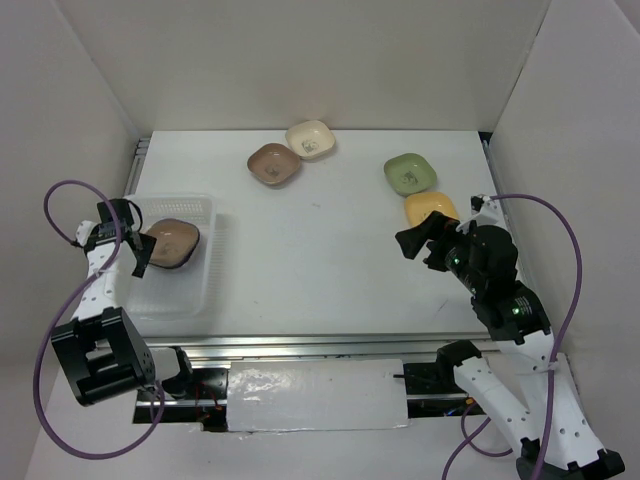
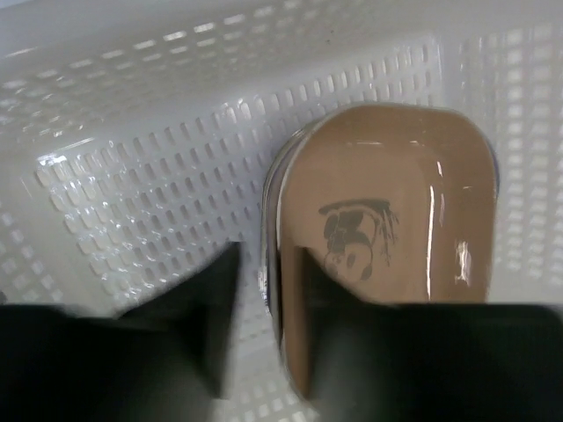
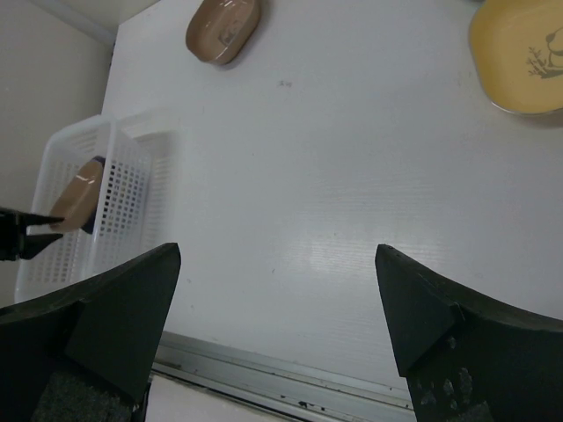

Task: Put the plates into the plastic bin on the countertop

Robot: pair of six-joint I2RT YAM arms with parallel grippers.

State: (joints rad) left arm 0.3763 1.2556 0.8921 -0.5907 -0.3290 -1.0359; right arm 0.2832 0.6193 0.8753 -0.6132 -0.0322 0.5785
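Translucent white plastic, ribbed and perforated, makes up the plastic bin point(image 1: 178, 297) at the left of the tabletop point(image 1: 320, 260). A stack of plates sits at its far end, and the top plate point(image 2: 387, 193) is a glossy tan with a dark print at its centre. The left hand point(image 2: 268, 255) is astride that plate's near rim, one finger outside and one over the bowl. The fingers are a little apart, with a sliver of space on each side, so the rim does not look pinched.

At the back middle of the tabletop lie the brown plate point(image 1: 274, 164) and the cream plate point(image 1: 311, 139), corner to corner and seemingly touching. Further right, the green plate point(image 1: 409, 172) has the yellow plate point(image 1: 431, 208) just beside it on its near side. The right hand point(image 3: 277, 251) hovers near the yellow plate with its fingers spread wide and nothing between them.

I judge these dishes to be stiff, light and slick with glaze. They are probably liable to chip if dropped or knocked together. The flat bottoms give nothing to grab, so the raised rim is the place to take hold, one finger inside and one outside. A straight side should work better than a rounded corner. A firm pinch seems wise, since a glossy rim could slip or let the dish swing. The yellow plate's near edge looks the most reachable for the right hand.
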